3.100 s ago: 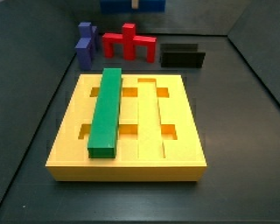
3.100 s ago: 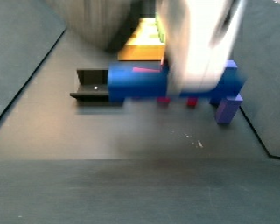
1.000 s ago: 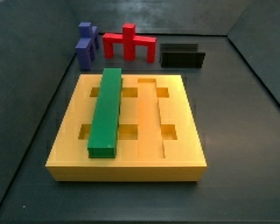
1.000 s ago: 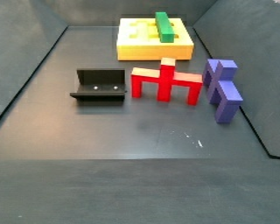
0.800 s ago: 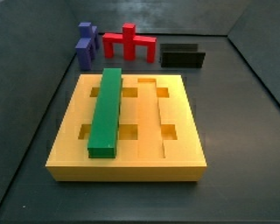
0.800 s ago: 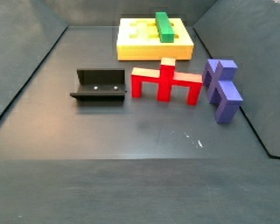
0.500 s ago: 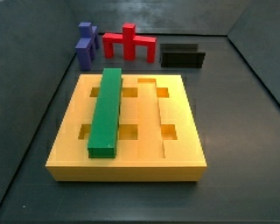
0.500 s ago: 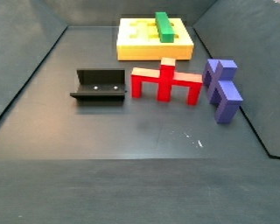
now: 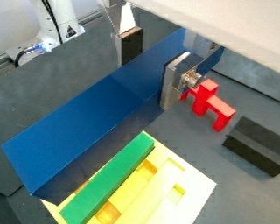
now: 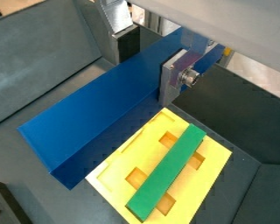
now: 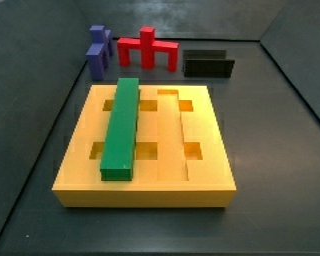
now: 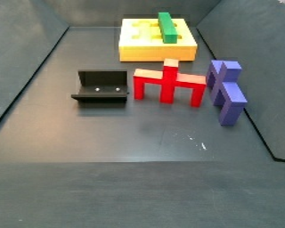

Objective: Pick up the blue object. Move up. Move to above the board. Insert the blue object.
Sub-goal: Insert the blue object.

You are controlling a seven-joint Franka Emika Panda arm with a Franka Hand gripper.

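Tool: your tool (image 9: 175, 80) is clamped on the blue bar (image 9: 101, 118), high above the board (image 10: 130, 175).
Board: green bar (image 11: 120, 125) lies in its left groove.

Blue object (image 9: 90, 118): long navy bar, clamped in the pincer (image 9: 178, 80), high above the board (image 10: 130, 175). Board: flat, yellow, grooved, with square cut-outs, on the floor.

In both wrist views the gripper (image 9: 178, 79) (image 10: 175, 74) is gripping the blue object (image 9: 101, 118) (image 10: 113, 118) high above the board (image 9: 178, 188) (image 10: 136, 162), whose groove is carrying the bar (image 11: 120, 125), while the fixture (image 11: 210, 63) is standing beyond the board's far edge.
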